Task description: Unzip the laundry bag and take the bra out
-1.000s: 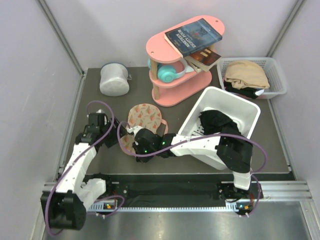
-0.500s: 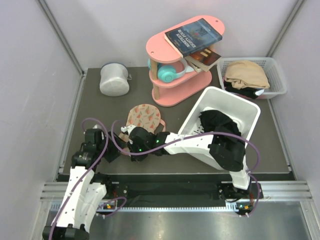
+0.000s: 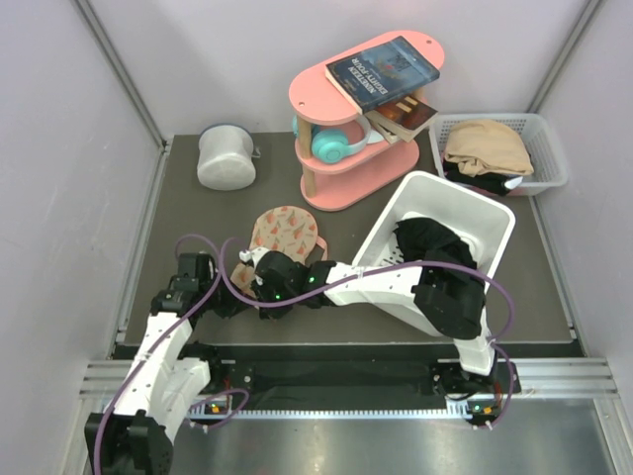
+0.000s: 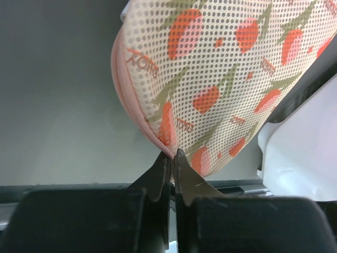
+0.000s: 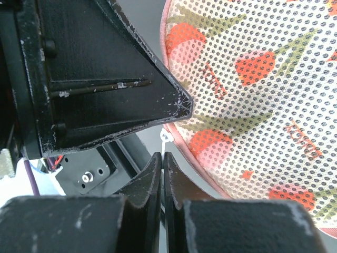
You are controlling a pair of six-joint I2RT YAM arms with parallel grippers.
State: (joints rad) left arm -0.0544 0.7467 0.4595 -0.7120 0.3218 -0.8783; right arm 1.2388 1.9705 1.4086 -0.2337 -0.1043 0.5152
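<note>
- Mesh fabric, cream-pink and pierced with fine round holes, makes up the laundry bag (image 3: 286, 230); red and green tulip prints cover it and a smooth pink zip band runs round its curved rim.
- The flat, peanut-shaped bag lies on the dark grey table (image 3: 178, 218), left of the white bin (image 3: 465, 193) and in front of the pink shelf (image 3: 341, 183). Its near end is hidden under both grippers.
- Left gripper (image 4: 171, 157): its black, tapered fingers are pressed together, nipping the pink rim at the bag's lowest curve.
- Right gripper (image 5: 162, 158): its scuffed black fingers are closed tip to tip just beside the rim. A small white tab sits right above them; whether it is pinched cannot be told.
- The glossy bin is tilted and holds crumpled black cloth (image 3: 430, 242).
- Since half a second ago the left arm has swung its forearm inward, bringing its gripper closer to the bag's near end, and its purple cable loop has shifted right.
- The right arm and the bag lie as they did then.
</note>
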